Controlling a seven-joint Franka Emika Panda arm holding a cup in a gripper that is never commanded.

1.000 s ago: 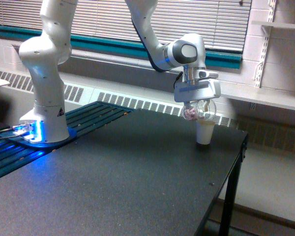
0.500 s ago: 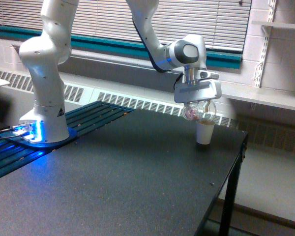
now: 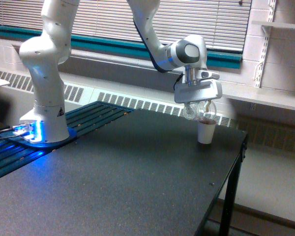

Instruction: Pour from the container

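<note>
The black table [image 3: 113, 187] has lots of bare top toward the exterior view's left and toward the front, but the action is close to its far corner on the exterior view's right, near the edge where the table leg [image 3: 228, 194] drops to the floor. Behind that corner are a long wall heater [image 3: 137, 103] and a window with blinds [image 3: 177, 19]. A white paper cup [image 3: 206, 132] stands upright on the table near that edge. Right above it hangs the clear plastic cup [image 3: 195, 111], which is tipped far over on its side. Its long way runs nearly flat, and its open mouth points toward the exterior view's right and a little down, right at the paper cup's rim. A bit of reddish-brown stuff shows at the paper cup's mouth; the clear cup looks almost see-through now. The gripper [image 3: 197, 104] is closed around the clear cup and holds it from above, with its fingers pressed on the cup's sides. The white robot arm's base [image 3: 44, 98] stands well apart, on a blue-lit plate [image 3: 32, 136] at the exterior view's left.
</note>
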